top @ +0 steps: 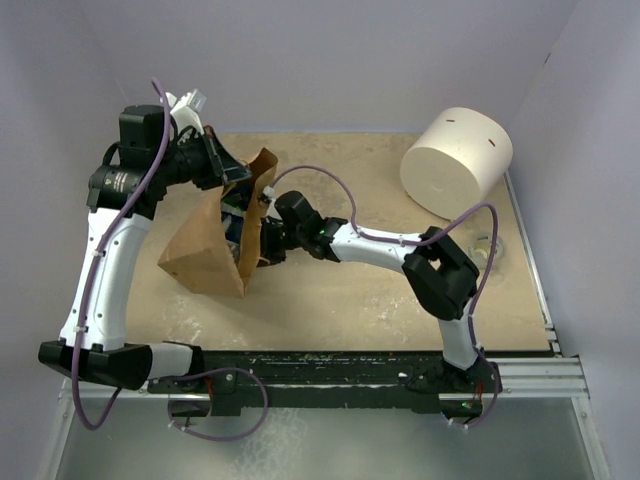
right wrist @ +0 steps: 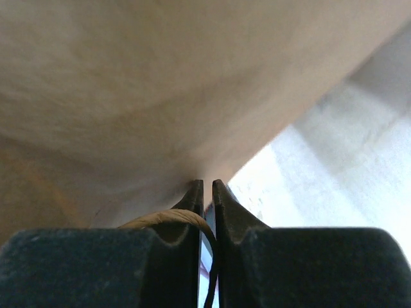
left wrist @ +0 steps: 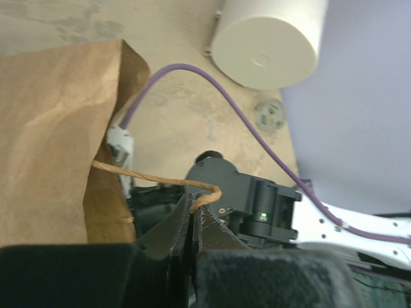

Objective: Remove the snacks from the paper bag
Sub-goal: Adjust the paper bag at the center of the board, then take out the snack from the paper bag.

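The brown paper bag (top: 205,250) lies on its side left of centre, with its mouth facing right. My left gripper (top: 228,172) is above the bag's rear edge. In the left wrist view this gripper (left wrist: 194,208) is shut on the bag's thin tan handle loop (left wrist: 148,176), which runs taut from the bag (left wrist: 51,128). My right gripper (top: 262,240) is outside the bag, at its right. There, by the brown bag wall (right wrist: 128,83), its jaws (right wrist: 207,183) are closed on the bag's other tan handle loop. This loop (right wrist: 167,218) drapes over the left finger into the gap. The snacks are hard to make out.
A big white cylinder (top: 456,160) stands at the back right, also seen in the left wrist view (left wrist: 266,42). A small round fitting (top: 487,245) lies on the table near the right edge. The right arm's purple cable (left wrist: 212,83) arcs over the table behind the bag.
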Robot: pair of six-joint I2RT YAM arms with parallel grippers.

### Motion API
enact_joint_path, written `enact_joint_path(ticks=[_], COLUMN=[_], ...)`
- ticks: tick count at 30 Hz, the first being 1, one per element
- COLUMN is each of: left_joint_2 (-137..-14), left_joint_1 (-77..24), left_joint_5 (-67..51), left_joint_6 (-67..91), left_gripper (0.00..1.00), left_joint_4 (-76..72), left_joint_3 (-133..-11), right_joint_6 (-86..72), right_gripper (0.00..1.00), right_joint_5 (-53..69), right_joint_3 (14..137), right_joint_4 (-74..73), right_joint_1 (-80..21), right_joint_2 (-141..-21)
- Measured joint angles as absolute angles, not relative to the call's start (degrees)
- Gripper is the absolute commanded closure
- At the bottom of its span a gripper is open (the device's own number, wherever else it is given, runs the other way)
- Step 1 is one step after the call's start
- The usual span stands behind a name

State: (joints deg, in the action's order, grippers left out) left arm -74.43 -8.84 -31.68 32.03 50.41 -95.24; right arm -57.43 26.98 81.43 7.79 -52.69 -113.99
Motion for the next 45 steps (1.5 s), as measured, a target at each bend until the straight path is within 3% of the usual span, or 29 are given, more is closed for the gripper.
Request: enact_joint_path(ticks=[3,8,11,22,32,40,45], left_joint_2=[-70.8,-63.4,-58.9,-52.8,-55.5,-54.3,-49.5], left_joint_1=[-8.9,-9.0,-9.0,-9.0,-9.0,-9.0,-9.0], left_joint_5=[-36.1,-38.1,-37.7,-35.0,-36.1,-33.6,-30.2], left_joint_6=[35.1,38.7,40.0,41.6,44.1,44.4,44.6], left_gripper=[1.0,1.0,1.0,1.0,1.0,1.0,1.0], left_joint_4=[45.2,41.3,41.0,41.8,44.9,47.2,44.1], left_joint_3=[-88.5,-81.2,-78.1,-75.1,-75.5,-77.9,-75.3], right_joint_6=[-56.3,-50.1,-46.1,-37.6,-29.8,-27.2,-18.8], right_gripper=[0.82,0.5,0.39,0.2,0.22,0.23,0.22], right_joint_5=[26.9,25.6,23.1,14.8,5.1,3.3,0.6], right_joint_3=[77.3,70.8,66.3,55.7,66.2,75.7,70.0], right_joint_4=[7.0,-1.9,-8.3,-24.3,-30.2,-10.7,4.6], right_joint_1=[-52.7,-52.2,-51.9,-51.4,-51.5,-59.3,-64.2], right_joint_2=[-111.3,-103.5,-96.1,-73.5,-65.3,-75.9,-82.5])
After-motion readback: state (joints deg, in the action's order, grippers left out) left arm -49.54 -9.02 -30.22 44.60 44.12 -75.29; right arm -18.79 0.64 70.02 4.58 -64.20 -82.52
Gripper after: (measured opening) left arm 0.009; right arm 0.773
